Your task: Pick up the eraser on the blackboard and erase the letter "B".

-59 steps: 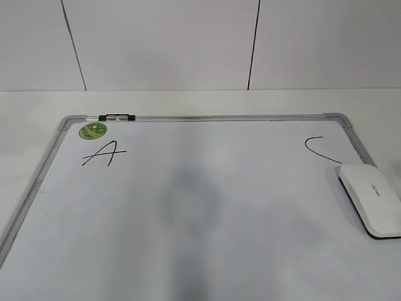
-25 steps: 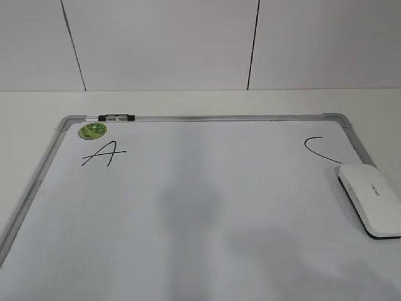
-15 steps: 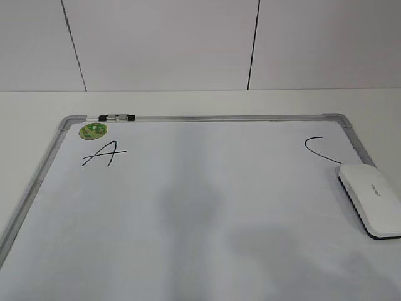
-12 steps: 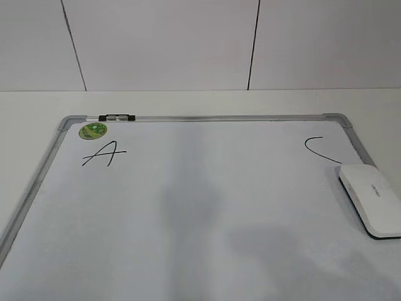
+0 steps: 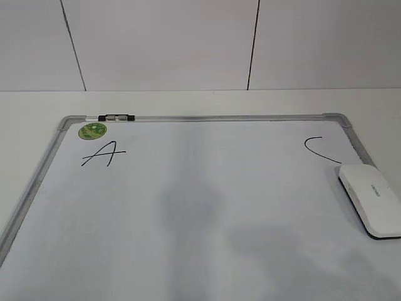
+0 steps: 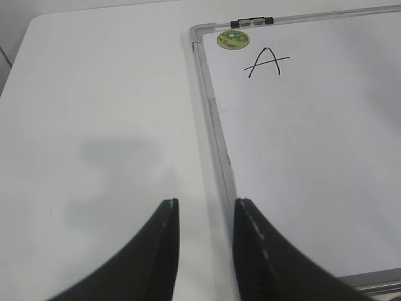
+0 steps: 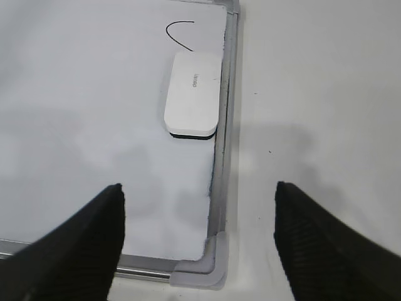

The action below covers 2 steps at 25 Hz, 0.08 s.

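Right gripper (image 7: 197, 235) spread wide, nothing between fingers, hanging above blackboard's (image 7: 216, 200) right frame near its corner, eraser (image 7: 193, 94) well ahead. Left gripper (image 6: 205, 251) fingers narrowly apart, empty, over blackboard's left frame. Eraser lies flat on blackboard against right frame, covering tail of "C" (image 5: 316, 148), probably. "A" (image 5: 103, 153) near green sticker (image 5: 93, 130). No "B" visible.

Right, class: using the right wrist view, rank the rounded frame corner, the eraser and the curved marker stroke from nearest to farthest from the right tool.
1. The rounded frame corner, lowest in the view, between the tool's two open jaws.
2. The eraser, farther up, lying on the whiteboard beside its right frame edge.
3. The curved marker stroke, beyond the eraser near the top.
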{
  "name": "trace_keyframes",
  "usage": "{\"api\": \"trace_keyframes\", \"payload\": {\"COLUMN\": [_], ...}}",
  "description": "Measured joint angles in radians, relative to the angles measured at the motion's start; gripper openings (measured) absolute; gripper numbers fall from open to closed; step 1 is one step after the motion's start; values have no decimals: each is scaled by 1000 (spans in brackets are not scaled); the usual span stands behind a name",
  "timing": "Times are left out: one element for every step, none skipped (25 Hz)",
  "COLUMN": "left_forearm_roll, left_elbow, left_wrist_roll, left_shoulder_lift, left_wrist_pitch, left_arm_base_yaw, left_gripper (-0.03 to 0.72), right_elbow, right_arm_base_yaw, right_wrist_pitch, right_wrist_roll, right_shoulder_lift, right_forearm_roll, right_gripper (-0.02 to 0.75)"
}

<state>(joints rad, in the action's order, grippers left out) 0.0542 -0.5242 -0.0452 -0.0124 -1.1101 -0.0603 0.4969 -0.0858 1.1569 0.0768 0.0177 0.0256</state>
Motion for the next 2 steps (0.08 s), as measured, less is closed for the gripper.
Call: {"api": "trace_keyframes", "payload": {"left_forearm_roll": [0,0], "left_elbow": [0,0], "left_wrist_roll": [0,0], "left_shoulder_lift": [0,0], "left_wrist_pitch": [0,0], "left_arm_base_yaw": [0,0], "left_gripper": [226,226], "right_elbow": [0,0], "right_arm_base_yaw": [0,0], "right_wrist_pitch": [-1,-1], "right_wrist_roll": [-2,-2], "right_shoulder_lift": [0,0], "right_forearm_roll": [0,0], "right_gripper": [573,573]}}
